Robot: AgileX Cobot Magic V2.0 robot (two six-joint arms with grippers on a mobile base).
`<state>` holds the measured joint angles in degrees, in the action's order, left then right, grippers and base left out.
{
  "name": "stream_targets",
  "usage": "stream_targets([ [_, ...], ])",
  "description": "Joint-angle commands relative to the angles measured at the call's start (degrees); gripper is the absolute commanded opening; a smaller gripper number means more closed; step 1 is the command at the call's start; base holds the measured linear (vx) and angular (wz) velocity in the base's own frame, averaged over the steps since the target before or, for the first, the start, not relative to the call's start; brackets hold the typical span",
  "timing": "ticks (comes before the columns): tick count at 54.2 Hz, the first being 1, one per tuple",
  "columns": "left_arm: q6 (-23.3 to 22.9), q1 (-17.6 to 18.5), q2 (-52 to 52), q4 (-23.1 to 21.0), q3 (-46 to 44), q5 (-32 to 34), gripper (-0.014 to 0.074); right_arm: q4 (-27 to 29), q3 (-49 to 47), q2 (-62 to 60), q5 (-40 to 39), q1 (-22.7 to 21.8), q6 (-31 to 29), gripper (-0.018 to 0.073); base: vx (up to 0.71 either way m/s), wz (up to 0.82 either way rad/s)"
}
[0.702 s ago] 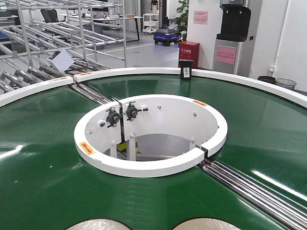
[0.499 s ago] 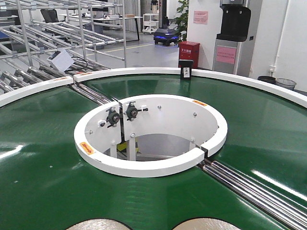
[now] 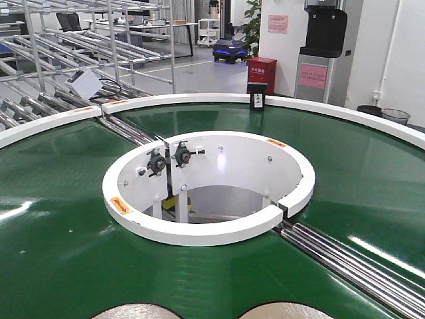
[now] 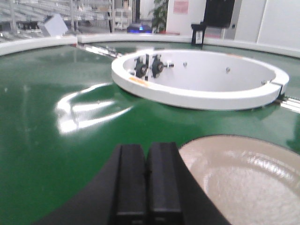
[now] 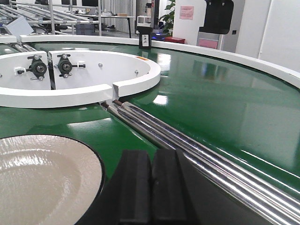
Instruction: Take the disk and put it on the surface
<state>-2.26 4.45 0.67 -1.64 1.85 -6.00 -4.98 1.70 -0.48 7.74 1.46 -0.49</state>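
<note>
Dominating every view: the green conveyor belt, glossy, curving round a white inner ring and crossed by steel rollers. No dark taped surface anywhere in the pictures, so no telling where the drop spot lies. At the bottom edge of the front view, two beige plates cut off by the frame, the left disk and the right disk, both flat on the belt, neither lifted. From the wrists: left pincer pressed together with nothing between the pads, low over the belt, one of the disks just to its right. The right pincer likewise pinched closed and empty, one of the disks just to its left, rollers on its other side. Reads as the very start: no grasp made, nothing carried or set down. Left to do, by this judgement: parting a pincer, taking a disk by its rim, lifting it off the belt, placing it on the surface.
</note>
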Motion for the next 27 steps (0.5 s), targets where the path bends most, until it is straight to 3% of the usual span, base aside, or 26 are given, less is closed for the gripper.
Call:
stream_targets([
  [1,-0.13,0.20,0.79,-0.09,-1.29,8.12,-0.0004,-0.53,0.43,-0.68,-5.15,-0.27,-0.05,-0.0008,0.00,0.00],
  [10,-0.13,0.20,0.79,-0.09,-1.94,13.40,-0.0004,-0.53,0.43,-0.68,-8.76,-0.27,-0.05,-0.0008,0.00,0.00],
  [21,-0.13,0.20,0.79,-0.09,-2.75,20.80,-0.0004,-0.53,-0.11,-0.68,-23.85,-0.27,0.02,-0.0008,0.00,0.00],
  [27,0.10,0.20,0.73,-0.03,-8.16,16.39,-0.0004,3.81,-5.27,0.42,-17.72,-0.27,0.49,-0.0008,0.00,0.00],
])
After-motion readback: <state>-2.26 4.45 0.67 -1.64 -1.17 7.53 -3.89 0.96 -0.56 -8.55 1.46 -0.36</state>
